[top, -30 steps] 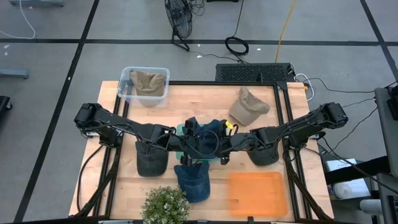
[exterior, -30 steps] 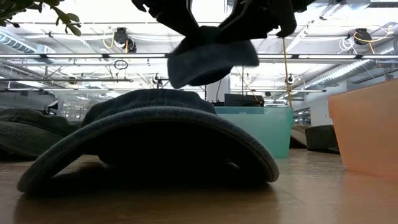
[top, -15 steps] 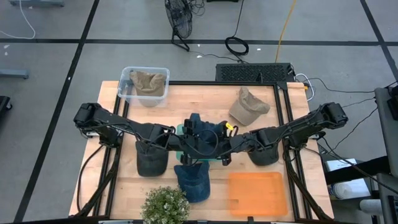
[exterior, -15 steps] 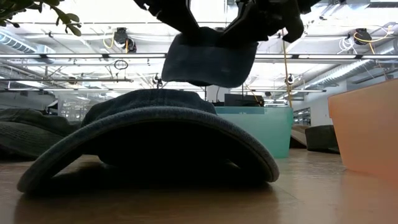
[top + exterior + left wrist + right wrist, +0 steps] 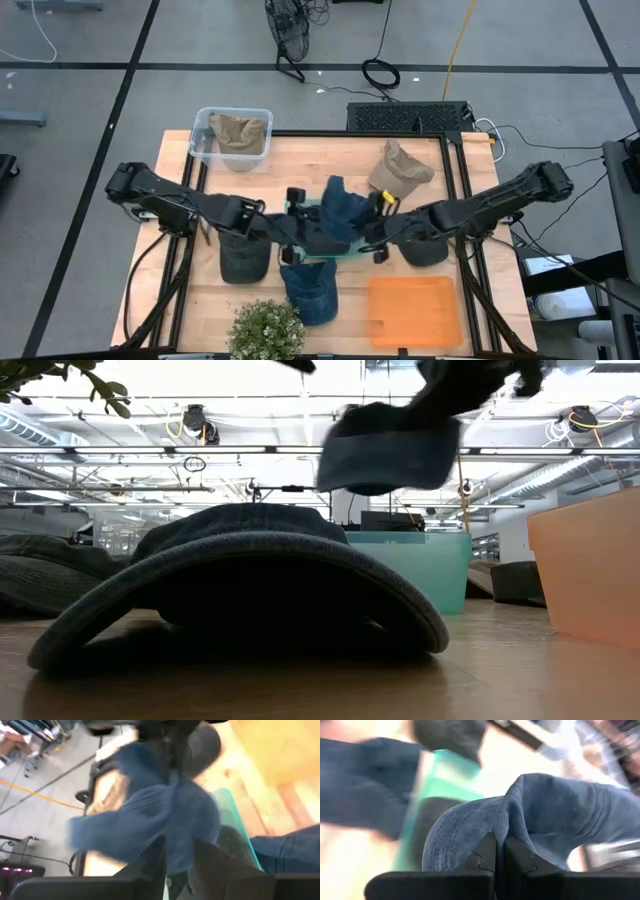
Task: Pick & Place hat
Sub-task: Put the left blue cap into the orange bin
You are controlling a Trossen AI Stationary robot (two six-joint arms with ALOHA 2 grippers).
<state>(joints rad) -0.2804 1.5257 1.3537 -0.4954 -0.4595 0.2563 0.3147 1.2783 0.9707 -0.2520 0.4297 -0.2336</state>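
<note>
A blue denim hat (image 5: 345,212) hangs in the air over the teal bin (image 5: 303,211) at mid-table. My right gripper (image 5: 368,226) is shut on it from the right side. My left gripper (image 5: 298,228) stands open just left of the hat, apart from it; in the left wrist view its fingers (image 5: 159,865) show a gap and the hat (image 5: 165,820) lies beyond them. In the low view the hat (image 5: 388,450) hangs under the right gripper (image 5: 455,382). A second blue denim hat (image 5: 310,290) rests brim-down on the table near the front edge. My right gripper pinches a bunched fold of the hat's cloth (image 5: 492,827) between its two fingers. The fingers come from the table's right, slanting a little downward. The hat hangs clear of the bin and the table, and most of it droops toward the left of the fingers.
Dark hats lie at left (image 5: 243,258) and right (image 5: 425,247) of the bin. A tan hat (image 5: 400,170) lies far right, another in a clear tub (image 5: 235,135) far left. An orange tray (image 5: 415,310) and a plant (image 5: 265,330) stand at the front.
My left gripper has come off the hat and risen a little. My right gripper has carried the hat toward the table's right and slightly up; the hat, before held by the left gripper, now hangs from the right one alone.
</note>
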